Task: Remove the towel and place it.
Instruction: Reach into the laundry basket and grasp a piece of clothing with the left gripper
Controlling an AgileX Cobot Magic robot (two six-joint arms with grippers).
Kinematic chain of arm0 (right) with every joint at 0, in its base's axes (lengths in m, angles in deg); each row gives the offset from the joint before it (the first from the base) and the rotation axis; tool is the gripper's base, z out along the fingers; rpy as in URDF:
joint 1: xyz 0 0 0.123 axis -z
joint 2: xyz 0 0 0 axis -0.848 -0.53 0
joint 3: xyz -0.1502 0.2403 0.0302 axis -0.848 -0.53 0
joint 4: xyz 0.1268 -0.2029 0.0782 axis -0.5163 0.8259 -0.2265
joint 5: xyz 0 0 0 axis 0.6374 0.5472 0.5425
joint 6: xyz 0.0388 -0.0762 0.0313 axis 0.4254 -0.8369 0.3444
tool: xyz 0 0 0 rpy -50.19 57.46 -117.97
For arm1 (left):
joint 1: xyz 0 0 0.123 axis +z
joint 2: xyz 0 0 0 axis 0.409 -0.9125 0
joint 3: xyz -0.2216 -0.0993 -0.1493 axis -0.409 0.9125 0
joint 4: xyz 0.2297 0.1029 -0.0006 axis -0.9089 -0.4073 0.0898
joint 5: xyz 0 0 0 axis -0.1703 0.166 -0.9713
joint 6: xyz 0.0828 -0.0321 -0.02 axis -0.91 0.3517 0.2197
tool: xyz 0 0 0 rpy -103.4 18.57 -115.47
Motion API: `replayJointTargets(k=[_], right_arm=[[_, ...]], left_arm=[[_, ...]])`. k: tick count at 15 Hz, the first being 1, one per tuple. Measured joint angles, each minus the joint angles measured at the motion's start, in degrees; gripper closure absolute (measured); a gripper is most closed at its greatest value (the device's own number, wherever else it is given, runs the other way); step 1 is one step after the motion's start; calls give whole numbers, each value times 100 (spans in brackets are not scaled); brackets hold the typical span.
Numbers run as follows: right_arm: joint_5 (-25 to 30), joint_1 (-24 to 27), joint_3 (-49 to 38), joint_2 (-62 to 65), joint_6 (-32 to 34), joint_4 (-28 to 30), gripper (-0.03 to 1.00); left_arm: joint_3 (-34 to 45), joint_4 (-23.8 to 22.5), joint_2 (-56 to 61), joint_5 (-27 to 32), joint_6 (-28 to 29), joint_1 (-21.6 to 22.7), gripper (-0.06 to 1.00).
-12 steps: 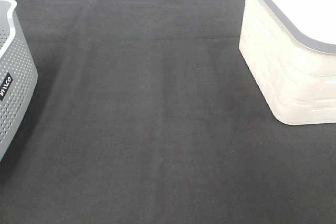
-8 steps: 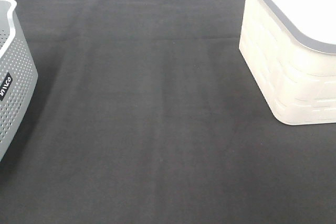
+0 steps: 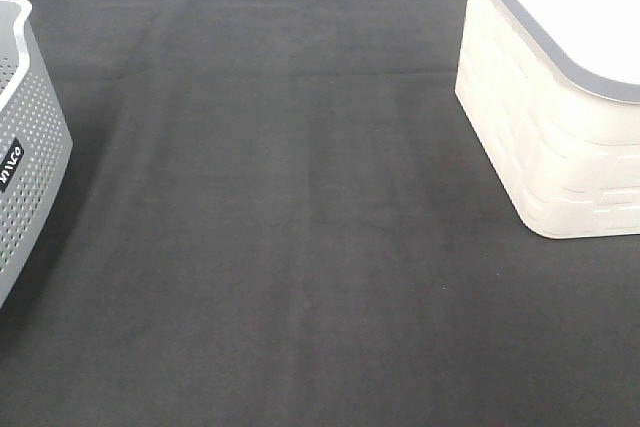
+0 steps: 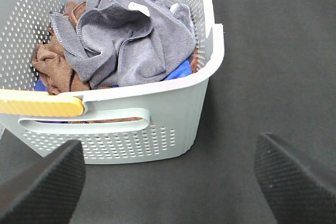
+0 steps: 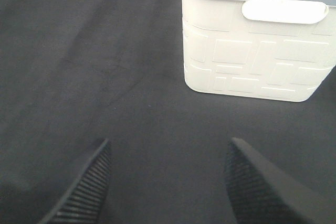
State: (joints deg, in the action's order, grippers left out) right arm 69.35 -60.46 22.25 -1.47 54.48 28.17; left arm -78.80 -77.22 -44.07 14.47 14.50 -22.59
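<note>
A grey perforated basket (image 4: 173, 103) stands on the black table covering (image 3: 300, 197). Inside the basket lie a brown cloth (image 4: 52, 66) and a blue cloth (image 4: 178, 71). Well apart from the basket stands a grey-rimmed cream bin (image 3: 540, 147).

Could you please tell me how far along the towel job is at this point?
Nothing looks done yet: the towel lies crumpled on top of other cloths inside the grey basket. In hand: the left end effector stands open before the basket, holding nothing. Left: grasp the towel, lift it out, place it.
</note>
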Motion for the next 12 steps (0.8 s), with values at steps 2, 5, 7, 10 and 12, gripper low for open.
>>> replayJointTargets(k=[2, 5, 7, 10, 12], right_arm=[[0, 0, 0, 0, 0, 0, 34], [0, 0, 0, 0, 0, 0, 34], [0, 0, 0, 0, 0, 0, 34], [0, 0, 0, 0, 0, 0, 34], [0, 0, 0, 0, 0, 0, 34]], left_arm=[[0, 0, 0, 0, 0, 0, 13], [0, 0, 0, 0, 0, 0, 13], [0, 0, 0, 0, 0, 0, 13], [0, 0, 0, 0, 0, 0, 13], [0, 0, 0, 0, 0, 0, 13]])
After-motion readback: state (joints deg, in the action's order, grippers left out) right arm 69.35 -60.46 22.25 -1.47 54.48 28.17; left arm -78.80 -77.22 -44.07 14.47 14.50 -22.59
